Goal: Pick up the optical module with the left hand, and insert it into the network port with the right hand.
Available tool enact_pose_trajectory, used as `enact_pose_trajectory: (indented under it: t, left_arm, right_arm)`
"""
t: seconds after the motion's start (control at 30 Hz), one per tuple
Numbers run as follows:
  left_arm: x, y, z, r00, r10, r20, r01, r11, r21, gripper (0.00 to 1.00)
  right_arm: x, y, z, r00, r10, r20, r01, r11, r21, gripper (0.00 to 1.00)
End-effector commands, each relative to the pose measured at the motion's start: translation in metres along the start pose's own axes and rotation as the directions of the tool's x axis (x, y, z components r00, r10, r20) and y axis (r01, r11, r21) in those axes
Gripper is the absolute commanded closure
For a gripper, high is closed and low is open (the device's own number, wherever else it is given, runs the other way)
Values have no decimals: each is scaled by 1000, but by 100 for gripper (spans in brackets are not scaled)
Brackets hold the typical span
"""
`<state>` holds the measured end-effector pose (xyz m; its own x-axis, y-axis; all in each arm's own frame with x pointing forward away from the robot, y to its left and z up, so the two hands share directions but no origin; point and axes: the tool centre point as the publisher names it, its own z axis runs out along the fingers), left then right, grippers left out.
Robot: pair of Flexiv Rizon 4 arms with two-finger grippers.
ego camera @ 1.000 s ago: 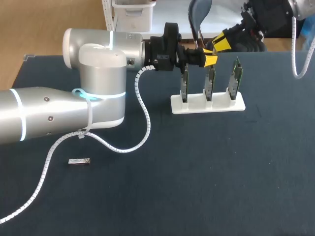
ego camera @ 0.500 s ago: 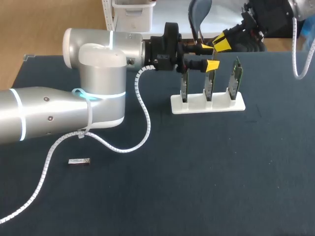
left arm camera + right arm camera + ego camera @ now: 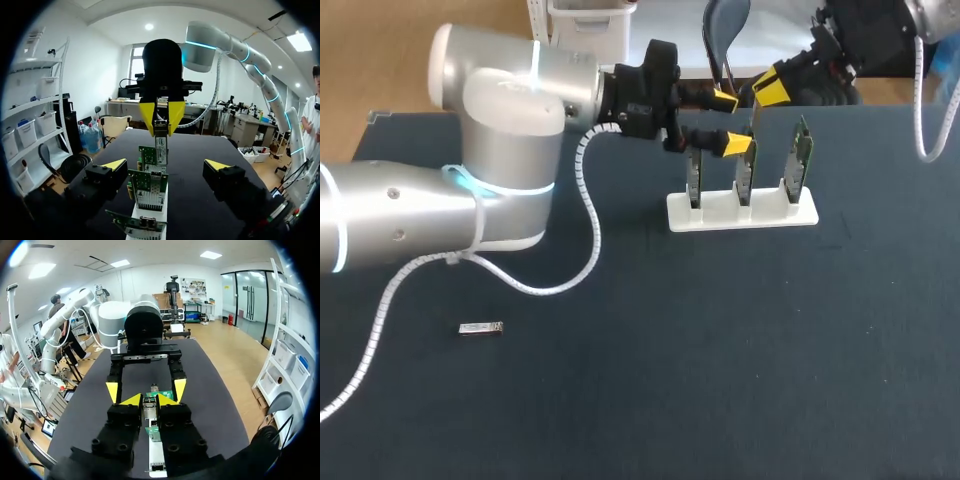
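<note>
In the head view, my left gripper [image 3: 731, 122] is open by the tops of three upright cards [image 3: 800, 160] in a white rack [image 3: 740, 215]. My right gripper [image 3: 770, 90] is behind the rack. A loose module [image 3: 480, 328] lies flat on the table [image 3: 720, 350], well apart from the rack.

In the left wrist view, my fingers are spread to either side of the card row. Ahead, the right gripper pinches a module [image 3: 160, 146] over the cards.

In the right wrist view, both yellow tips clamp that module, and the open left gripper is beyond it.

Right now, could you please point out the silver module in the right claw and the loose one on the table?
held silver metal module [image 3: 161, 145]: left wrist view, its body.
loose silver metal module [image 3: 480, 328]: head view, its middle.
</note>
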<state>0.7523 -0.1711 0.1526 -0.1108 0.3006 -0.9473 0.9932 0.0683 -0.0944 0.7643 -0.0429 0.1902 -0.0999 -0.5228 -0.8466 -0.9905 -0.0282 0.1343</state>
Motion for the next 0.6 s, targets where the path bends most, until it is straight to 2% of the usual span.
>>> enact_pose_trajectory:
  t: [0.03, 0.17, 0.6]
  left_arm:
    - [2, 5, 2, 993, -1, -116, 5, 999, 33, 0]
    - [8, 7, 6, 988, -18, -152, 23, 999, 35, 0]
    - [13, 10, 7, 979, 15, -205, -13, 1000, 13, 0]
  right_arm:
    - [1, 1, 0, 1000, -1, 1, 1, 1000, 3, 100]
    - [1, 0, 0, 1000, 0, 4, -1, 1000, 5, 100]
    - [3, -1, -1, 1000, 6, 9, -6, 1000, 8, 100]
